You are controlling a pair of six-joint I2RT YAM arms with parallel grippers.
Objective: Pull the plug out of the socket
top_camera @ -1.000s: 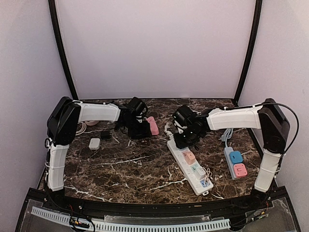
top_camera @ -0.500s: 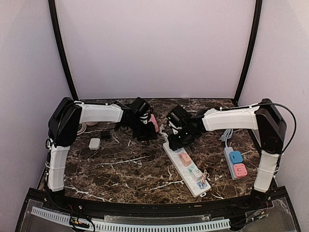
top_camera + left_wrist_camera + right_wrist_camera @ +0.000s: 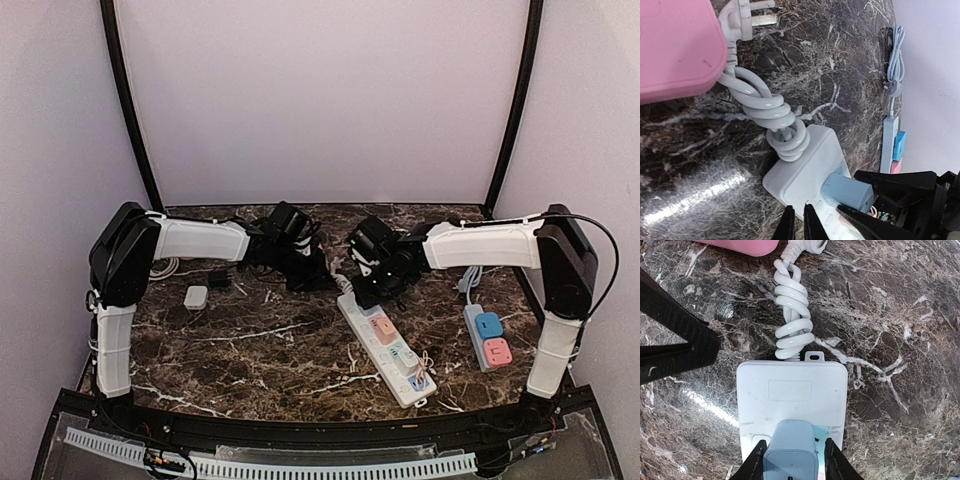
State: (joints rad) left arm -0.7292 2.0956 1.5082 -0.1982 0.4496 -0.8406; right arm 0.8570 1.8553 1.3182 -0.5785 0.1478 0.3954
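- Narrowing the right end effector (image 3: 792,462) onto the blue plug (image 3: 790,442), seemingly pinching both its sides.
- Closing the left end effector (image 3: 800,225) to a slit, holding nothing, tips at the white power strip (image 3: 790,390)'s edge.
- Still leaving the plug seated in the strip; nearing the pull.

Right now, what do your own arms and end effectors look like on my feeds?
Both the left arm and right arm have white tubular links with bulky black joint housings. A thin black cable loops off the right arm's black housing. The left end effector and right end effector carry black, wedge-shaped fingers tapering to narrow tips.
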